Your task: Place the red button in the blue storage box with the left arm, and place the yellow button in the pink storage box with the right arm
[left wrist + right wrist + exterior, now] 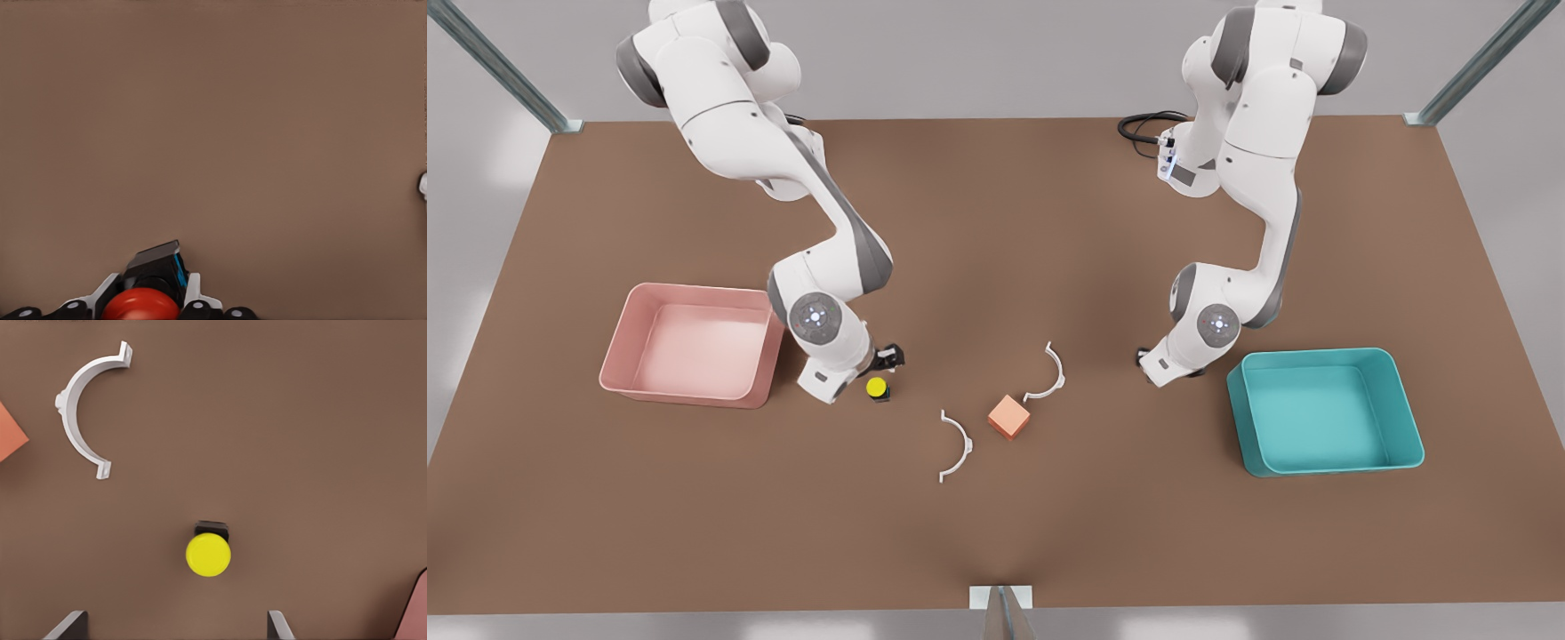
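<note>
While left hand (143,308) grips red button (140,305) — right hand (177,628) straddles yellow button (208,554).

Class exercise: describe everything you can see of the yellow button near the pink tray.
The small yellow button has a glossy round yellow cap on a dark square base that looks like plastic. It stands upright on the brown table, apart from the shallow pale pink plastic storage box on the front view's left. The right claw hangs open above it, its dark fingertips apart, not touching. Nothing else touches it.
</note>
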